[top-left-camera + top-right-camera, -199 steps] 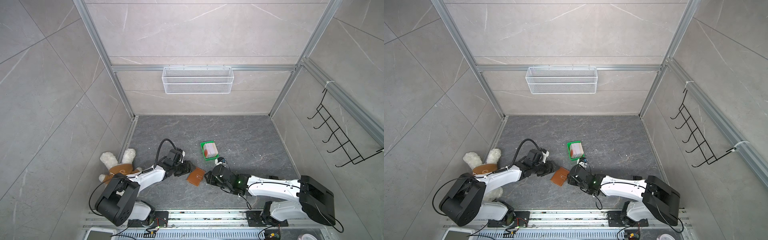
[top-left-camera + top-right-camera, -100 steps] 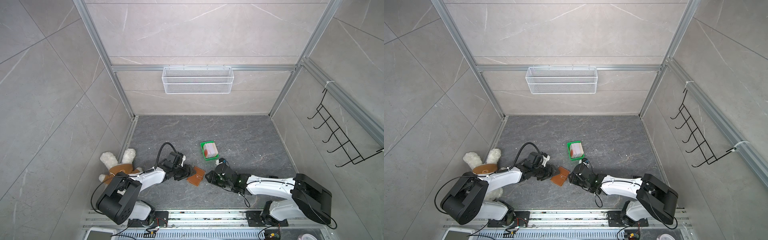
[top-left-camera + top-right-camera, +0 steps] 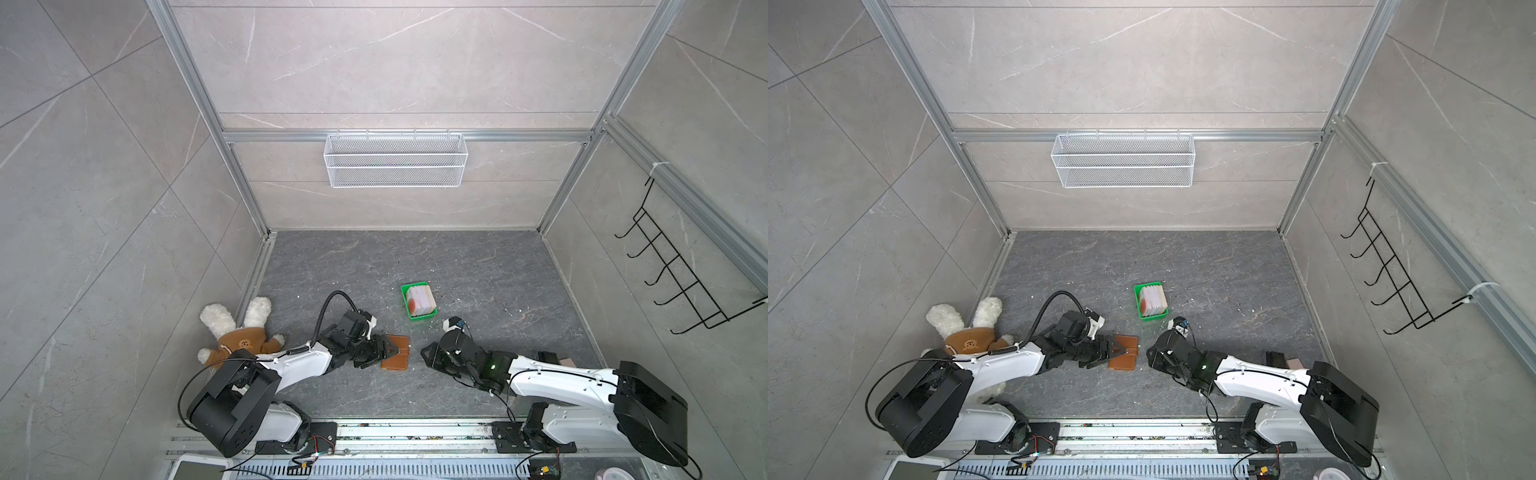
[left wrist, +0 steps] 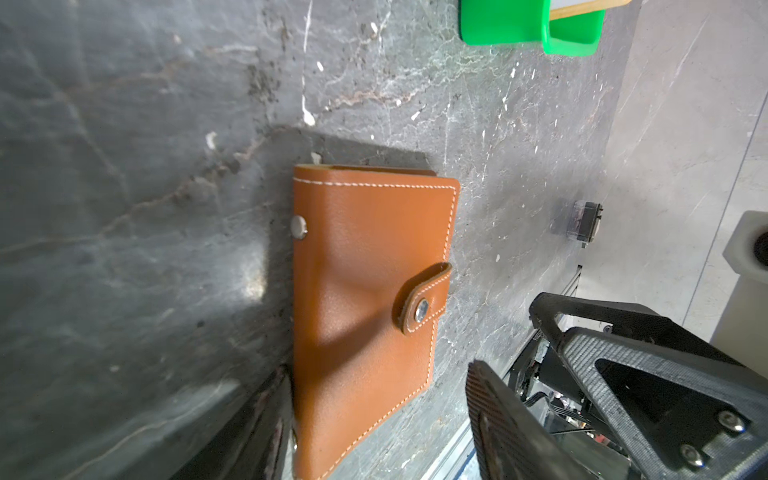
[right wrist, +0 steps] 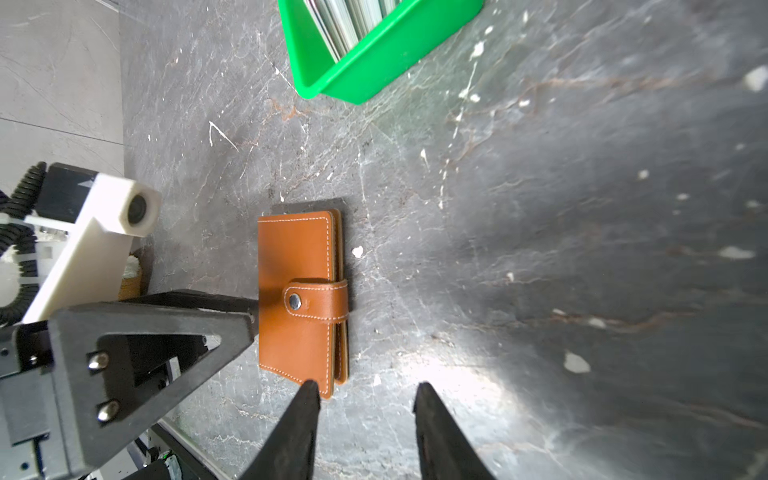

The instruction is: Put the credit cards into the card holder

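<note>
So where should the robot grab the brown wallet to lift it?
Probably by its two long edges, from straight above. The card holder lies flat, snapped shut, so only those thin sides offer grip. The left gripper straddles them, open.

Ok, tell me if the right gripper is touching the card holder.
Apart. Both top views show bare floor between the right gripper and the card holder.

The back half of the floor is bare, so there is lots of room to pass there. The green tray of cards stands in the middle, with bare floor all round it. The card holder lies shut nearer the front. The left gripper crowds its left side and the right gripper sits close on its right. A plush toy lies by the left wall.
</note>
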Robot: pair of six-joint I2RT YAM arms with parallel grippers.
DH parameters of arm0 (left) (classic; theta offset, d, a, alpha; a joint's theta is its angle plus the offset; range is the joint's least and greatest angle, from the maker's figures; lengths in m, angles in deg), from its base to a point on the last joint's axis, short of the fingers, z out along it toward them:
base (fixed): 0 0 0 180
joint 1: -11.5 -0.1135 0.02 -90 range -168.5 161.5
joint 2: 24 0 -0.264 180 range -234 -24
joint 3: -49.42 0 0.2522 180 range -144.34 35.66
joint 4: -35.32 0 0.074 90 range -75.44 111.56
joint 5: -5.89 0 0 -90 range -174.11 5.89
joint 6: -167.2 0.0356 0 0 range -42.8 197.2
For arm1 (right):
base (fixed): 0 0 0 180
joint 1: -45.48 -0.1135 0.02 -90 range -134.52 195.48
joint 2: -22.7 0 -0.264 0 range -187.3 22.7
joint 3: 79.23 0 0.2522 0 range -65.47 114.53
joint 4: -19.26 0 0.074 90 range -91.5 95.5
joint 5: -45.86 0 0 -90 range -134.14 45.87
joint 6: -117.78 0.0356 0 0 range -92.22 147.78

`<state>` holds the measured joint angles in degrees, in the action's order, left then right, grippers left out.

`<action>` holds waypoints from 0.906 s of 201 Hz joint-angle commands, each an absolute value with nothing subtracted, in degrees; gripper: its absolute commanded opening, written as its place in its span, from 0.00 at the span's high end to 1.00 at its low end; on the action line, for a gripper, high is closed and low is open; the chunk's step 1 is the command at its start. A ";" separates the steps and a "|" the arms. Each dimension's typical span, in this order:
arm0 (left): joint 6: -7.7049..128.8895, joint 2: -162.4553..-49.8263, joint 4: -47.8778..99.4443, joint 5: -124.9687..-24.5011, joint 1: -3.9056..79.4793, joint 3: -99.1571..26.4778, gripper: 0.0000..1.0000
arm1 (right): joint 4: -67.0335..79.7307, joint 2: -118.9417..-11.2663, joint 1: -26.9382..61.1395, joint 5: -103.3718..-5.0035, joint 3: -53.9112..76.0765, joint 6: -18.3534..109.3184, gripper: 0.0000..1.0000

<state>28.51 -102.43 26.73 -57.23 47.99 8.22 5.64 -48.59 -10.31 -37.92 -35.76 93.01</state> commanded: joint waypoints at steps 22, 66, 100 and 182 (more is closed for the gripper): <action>26.35 -97.76 27.07 -61.61 49.16 8.44 0.33 | 1.45 -46.28 -10.02 -37.10 -34.21 87.09 0.58; 27.54 -95.41 24.20 -63.84 48.81 8.24 0.33 | 2.00 -47.80 -10.06 -37.10 -32.25 84.46 0.58; 27.33 -95.92 28.33 -63.58 48.85 10.16 0.33 | 3.39 -50.74 -10.04 -36.54 -30.66 83.01 0.58; 27.50 -94.33 29.38 -64.42 48.84 12.14 0.33 | 7.70 -52.31 -10.10 -38.06 -34.21 87.11 0.61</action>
